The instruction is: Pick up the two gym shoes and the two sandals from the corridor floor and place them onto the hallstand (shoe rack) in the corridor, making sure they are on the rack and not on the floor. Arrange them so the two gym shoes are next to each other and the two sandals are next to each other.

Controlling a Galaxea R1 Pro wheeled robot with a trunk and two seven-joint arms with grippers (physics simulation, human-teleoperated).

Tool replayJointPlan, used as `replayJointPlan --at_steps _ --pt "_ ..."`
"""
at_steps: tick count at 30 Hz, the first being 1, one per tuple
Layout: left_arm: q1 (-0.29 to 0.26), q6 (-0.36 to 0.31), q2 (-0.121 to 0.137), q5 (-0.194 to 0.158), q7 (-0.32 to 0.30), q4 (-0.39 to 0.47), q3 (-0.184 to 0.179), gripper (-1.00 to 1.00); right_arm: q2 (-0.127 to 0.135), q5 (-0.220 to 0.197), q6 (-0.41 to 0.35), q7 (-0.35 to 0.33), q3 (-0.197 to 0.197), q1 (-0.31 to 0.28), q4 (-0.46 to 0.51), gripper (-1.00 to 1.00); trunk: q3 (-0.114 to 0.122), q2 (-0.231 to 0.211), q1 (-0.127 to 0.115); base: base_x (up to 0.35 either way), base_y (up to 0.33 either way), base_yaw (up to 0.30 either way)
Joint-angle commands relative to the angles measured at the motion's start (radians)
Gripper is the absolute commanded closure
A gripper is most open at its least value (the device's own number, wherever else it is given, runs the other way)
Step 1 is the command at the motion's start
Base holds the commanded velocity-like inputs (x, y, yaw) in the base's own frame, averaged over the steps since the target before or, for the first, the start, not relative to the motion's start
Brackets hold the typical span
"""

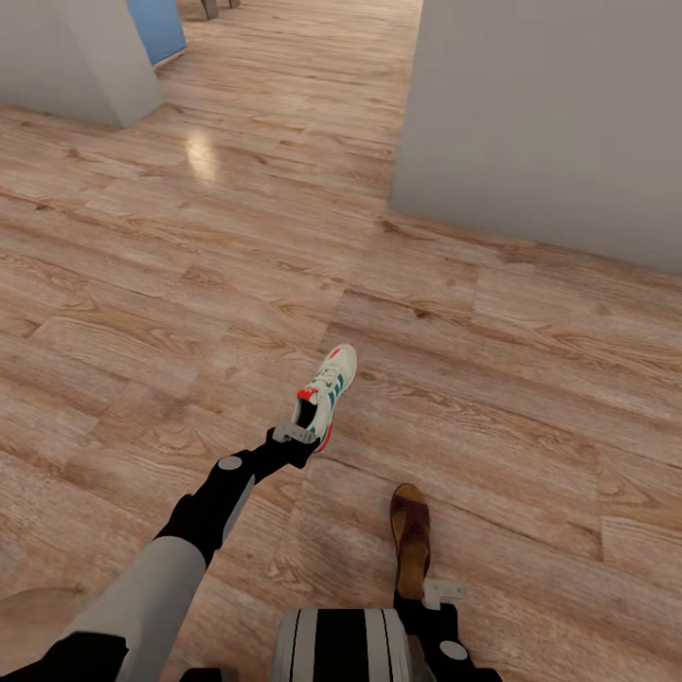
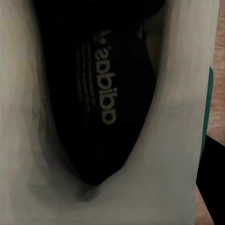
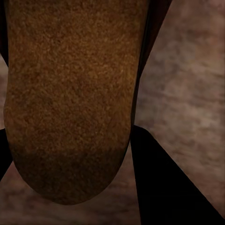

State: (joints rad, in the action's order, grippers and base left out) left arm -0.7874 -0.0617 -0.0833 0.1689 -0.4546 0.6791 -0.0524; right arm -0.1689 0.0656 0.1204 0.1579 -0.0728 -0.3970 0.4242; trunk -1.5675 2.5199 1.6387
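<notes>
Two shoes are in my grasp: my left pincer point(image 1: 301, 438) grips the gym shoe point(image 1: 329, 390) by its heel, toe pointing ahead over the corridor floor point(image 1: 142, 313), while my right pincer point(image 1: 423, 597) seemingly clamps the sandal point(image 1: 411, 538), likewise lengthwise ahead.

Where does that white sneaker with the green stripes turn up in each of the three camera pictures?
Head view: the gym shoe sits just below the picture's middle, at the tip of the left gripper, toe pointing away.
Left wrist view: the gym shoe is seen from very close, white lining around its dark insole.
Right wrist view: not in it; a brown sandal is there.
Shared landmark: the wood-plank corridor floor.
</notes>
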Motion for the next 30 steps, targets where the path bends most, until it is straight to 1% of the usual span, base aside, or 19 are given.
replayJointPlan --at_steps 1,11,15,19,22,26,30 --pt "0.0 -0.005 0.0 0.004 -0.004 0.002 0.001 1.0 -0.001 0.0 0.004 -0.003 -0.007 0.0 -0.001 1.0 -0.001 0.0 0.0 0.0 0.0 0.0" --pt "0.001 -0.007 0.0 0.003 -0.004 0.003 0.001 1.0 -0.001 0.001 0.005 -0.003 -0.005 0.0 -0.001 1.0 -0.001 0.0 0.0 0.0 0.0 0.0" --pt "0.001 -0.009 0.001 0.004 -0.004 0.003 0.002 1.0 0.002 0.002 0.008 -0.004 -0.004 0.0 -0.001 1.0 0.015 -0.001 -0.002 0.0 0.0 0.0" --pt "0.001 -0.01 0.005 0.004 -0.004 0.004 0.004 1.0 0.007 0.002 0.032 -0.004 -0.003 0.0 -0.004 1.0 0.03 -0.002 -0.004 0.0 0.0 0.0" --pt "0.003 -0.01 0.007 0.004 -0.003 0.002 0.005 1.0 0.008 0.002 0.035 -0.004 -0.003 0.0 -0.004 1.0 0.042 -0.002 -0.005 0.0 0.0 0.0" --pt "0.026 -0.007 0.009 0.004 -0.001 0.003 0.007 1.0 0.008 0.002 0.036 -0.002 -0.004 0.0 -0.003 1.0 0.057 -0.003 -0.007 0.0 0.0 0.0" --pt "0.03 -0.006 0.01 0.004 -0.001 0.001 0.008 1.0 0.007 0.002 0.036 -0.002 -0.004 0.0 -0.002 1.0 0.073 -0.004 -0.009 0.0 0.0 0.0"
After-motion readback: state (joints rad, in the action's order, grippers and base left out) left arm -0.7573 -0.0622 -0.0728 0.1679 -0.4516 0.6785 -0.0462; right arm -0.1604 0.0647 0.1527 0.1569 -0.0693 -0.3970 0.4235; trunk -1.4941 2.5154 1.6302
